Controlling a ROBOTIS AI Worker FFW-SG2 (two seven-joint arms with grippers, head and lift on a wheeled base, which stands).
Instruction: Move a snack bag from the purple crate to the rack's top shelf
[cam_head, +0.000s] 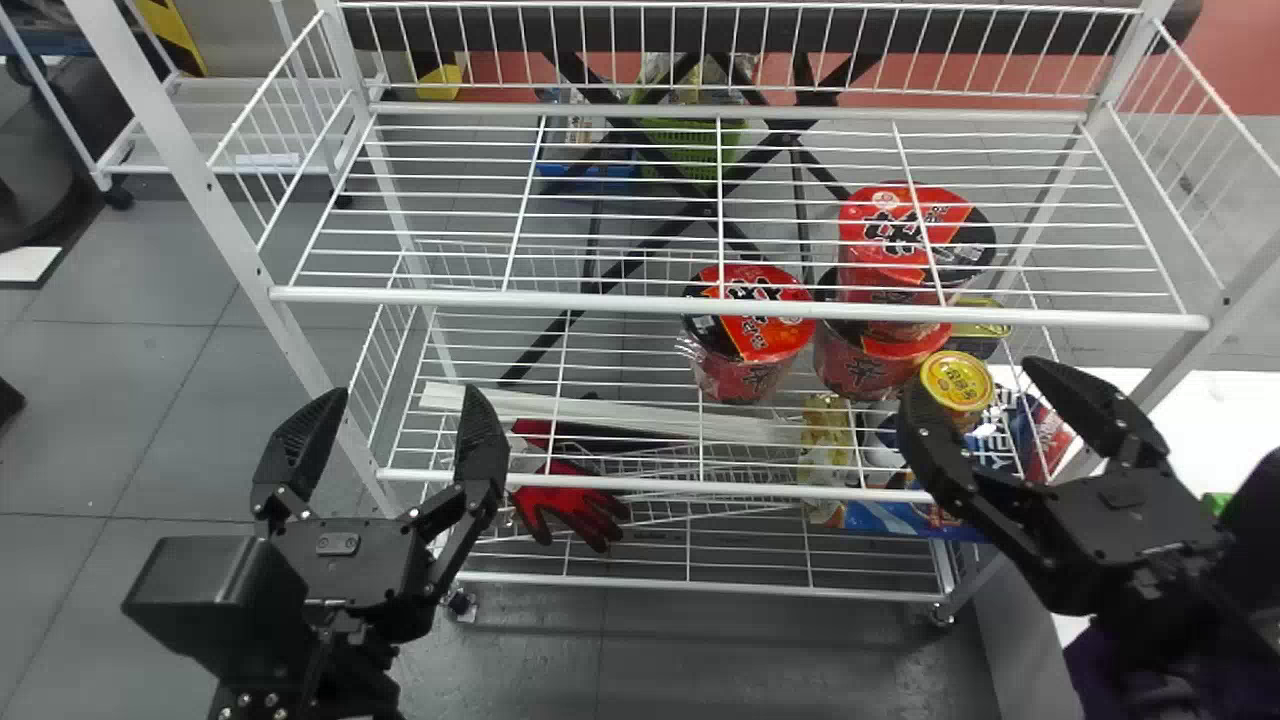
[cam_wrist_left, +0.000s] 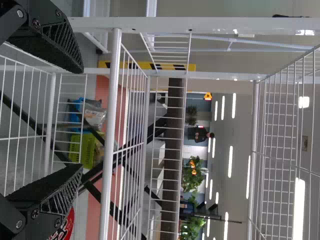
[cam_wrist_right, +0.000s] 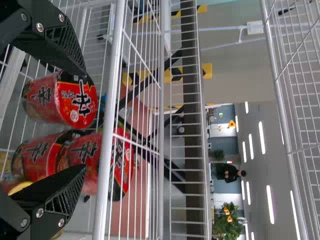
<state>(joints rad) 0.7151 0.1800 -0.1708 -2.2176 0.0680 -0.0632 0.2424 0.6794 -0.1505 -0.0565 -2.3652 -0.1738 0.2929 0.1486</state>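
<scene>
My left gripper (cam_head: 407, 400) is open in front of the rack's left part, with nothing between its fingers. In the left wrist view the same left gripper (cam_wrist_left: 80, 119) stands apart from the white rail of the top shelf (cam_wrist_left: 107, 150). On the right, my right gripper (cam_head: 970, 385) is also open, low before the rack's right part; the right wrist view has this right gripper (cam_wrist_right: 85, 121) with spread fingers and red noodle cups beyond. The rack's top shelf (cam_head: 740, 305) is white wire. Something dark purple (cam_head: 1095, 665) lies under the right arm, only partly visible.
Red noodle cups (cam_head: 750, 330) stand on the shelf below the top one, seen through its wires. Near the right gripper are a yellow can (cam_head: 957, 382) and several packages (cam_head: 828, 440). A red glove (cam_head: 575, 505) lies low at the left. White rack posts (cam_head: 215, 220) flank the shelves.
</scene>
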